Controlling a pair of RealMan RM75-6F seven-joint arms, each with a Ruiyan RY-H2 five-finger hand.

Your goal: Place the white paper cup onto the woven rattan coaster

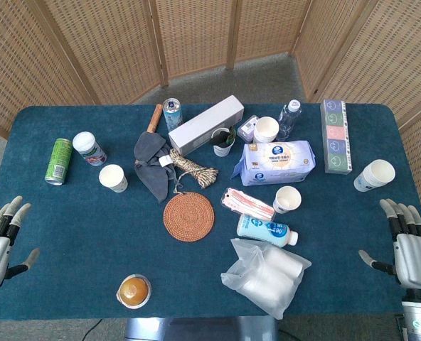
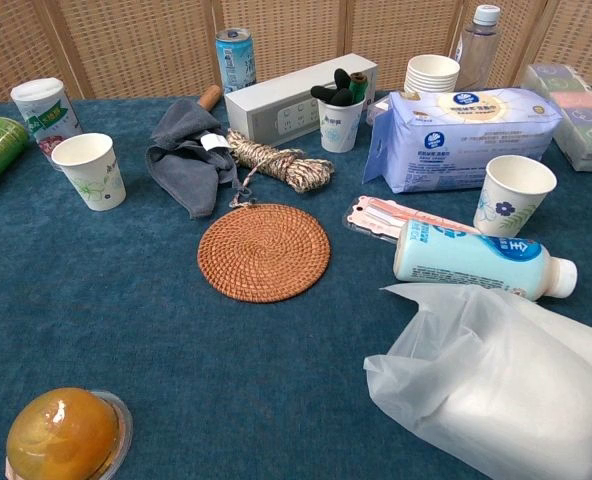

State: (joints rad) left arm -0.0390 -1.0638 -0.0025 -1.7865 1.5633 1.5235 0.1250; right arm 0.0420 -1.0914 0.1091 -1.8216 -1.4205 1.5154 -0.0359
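Both hands, left [image 1: 1, 245] and right [image 1: 408, 245], are held empty with fingers spread above the surface's [image 1: 68, 284] near corners. A floral-print cup [image 2: 512, 193] is standing right of the coaster [image 2: 264, 251], beside a bottle [image 2: 481, 260] (lettering unreadable).

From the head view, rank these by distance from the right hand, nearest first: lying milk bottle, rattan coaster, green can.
Measured from the right hand:
1. Milk bottle, centre-right, on its side.
2. Rattan coaster, table centre.
3. Green can, far left.
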